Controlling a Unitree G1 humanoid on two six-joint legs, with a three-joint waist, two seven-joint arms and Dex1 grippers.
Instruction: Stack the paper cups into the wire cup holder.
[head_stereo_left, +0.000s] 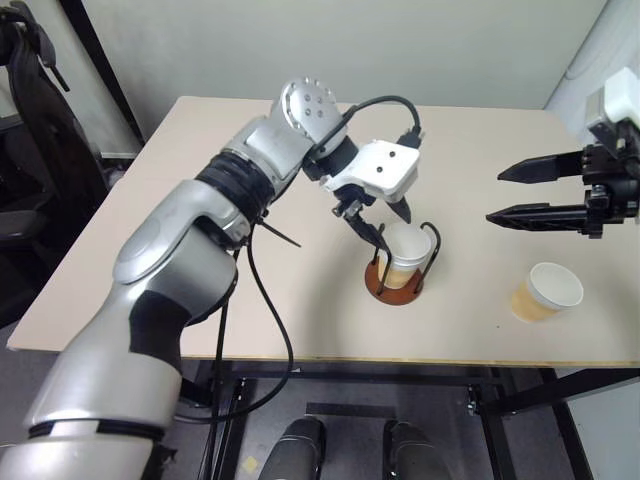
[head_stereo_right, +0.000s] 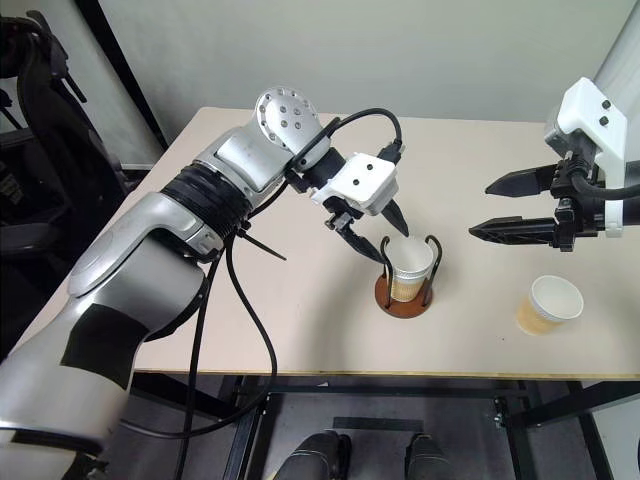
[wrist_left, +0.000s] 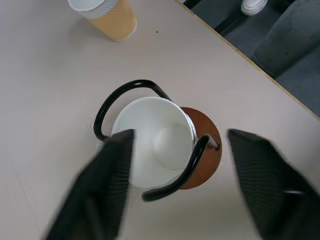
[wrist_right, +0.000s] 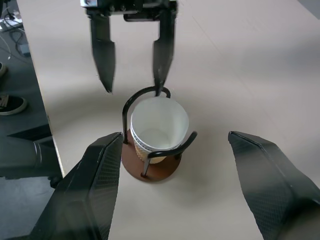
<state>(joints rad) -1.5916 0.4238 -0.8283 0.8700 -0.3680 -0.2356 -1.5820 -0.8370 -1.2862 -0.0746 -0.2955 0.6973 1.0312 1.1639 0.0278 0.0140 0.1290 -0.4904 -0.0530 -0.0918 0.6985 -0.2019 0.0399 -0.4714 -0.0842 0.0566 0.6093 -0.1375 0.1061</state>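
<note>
On a pale beige table (head_stereo_left: 200, 200), a tan-walled, white-rimmed paper cup (head_stereo_right: 411, 266) stands nested upright in the wire cup holder (head_stereo_right: 404, 297), a reddish-brown disc with two black wire loops. The left gripper (head_stereo_right: 373, 233) hangs just above it, fingers spread and holding nothing. A second tan paper cup (head_stereo_right: 550, 303) stands loose, just below the empty, spread right gripper (head_stereo_right: 490, 208), the nearer claw for it.

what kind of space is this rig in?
Probably a lab or office test area, not a home: a plain beige table on a black metal frame, a bare wall behind, grey floor, and a dark chair beside it. On the table: a wire cup holder and paper cups.
</note>
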